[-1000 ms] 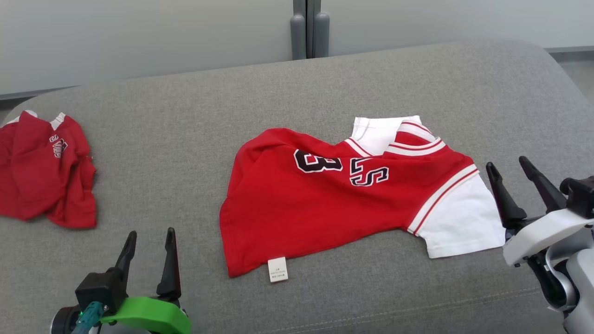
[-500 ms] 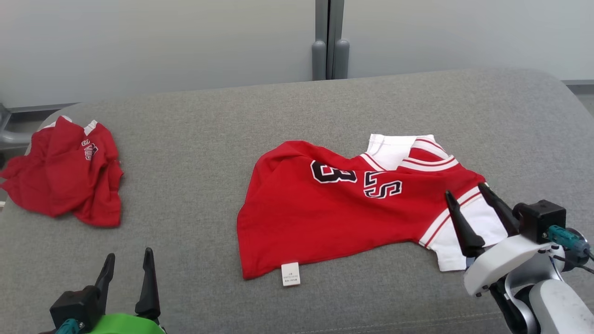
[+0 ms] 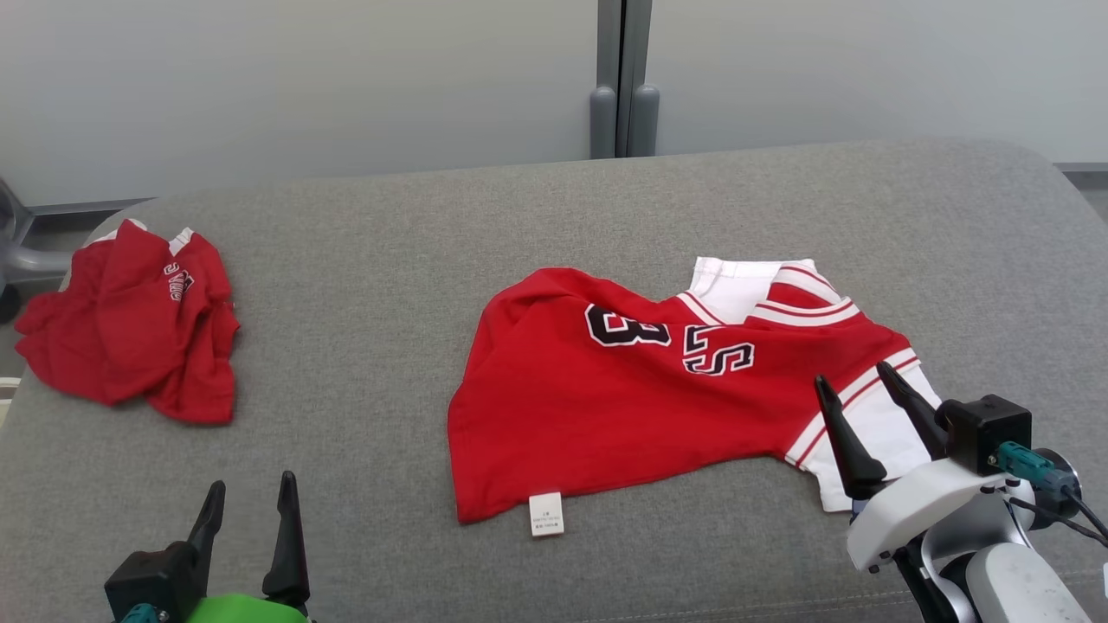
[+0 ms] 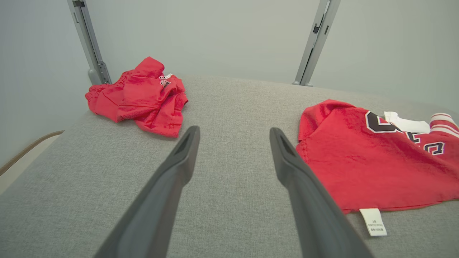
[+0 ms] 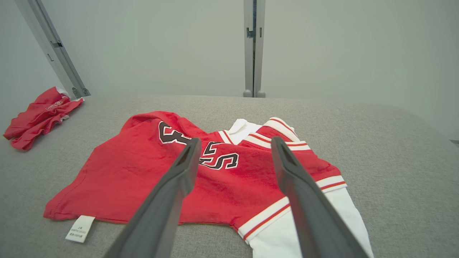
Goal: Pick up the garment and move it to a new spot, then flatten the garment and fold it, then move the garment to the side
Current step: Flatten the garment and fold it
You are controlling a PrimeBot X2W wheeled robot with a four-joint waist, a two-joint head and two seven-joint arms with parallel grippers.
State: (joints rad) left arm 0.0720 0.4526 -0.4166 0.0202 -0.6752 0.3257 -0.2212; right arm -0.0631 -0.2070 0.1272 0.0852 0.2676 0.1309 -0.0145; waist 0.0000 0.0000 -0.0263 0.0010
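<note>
The garment [image 3: 640,389] is a red jersey with white sleeves, black numerals and a white label at its hem. It lies spread and slightly rumpled on the grey cushion, one sleeve tucked behind the collar. My right gripper [image 3: 851,372] is open above the near white sleeve [image 3: 874,415], fingers pointing across the jersey. The right wrist view shows the jersey [image 5: 143,172] under that gripper [image 5: 235,139]. At the lower left, my left gripper [image 3: 251,480] is open over bare cushion. In the left wrist view it [image 4: 233,128] is beside the jersey's [image 4: 376,165] hem, apart from it.
A second red garment [image 3: 130,337] lies crumpled at the cushion's far left edge, also in the left wrist view [image 4: 140,95]. The grey cushion [image 3: 363,260] ends at a pale wall with a metal post [image 3: 623,78] behind. Bare cushion lies between the two garments.
The camera has shifted, so the whole picture slid right and down. My right gripper moved left, from beside the white sleeve to over it. My left gripper sits lower in view.
</note>
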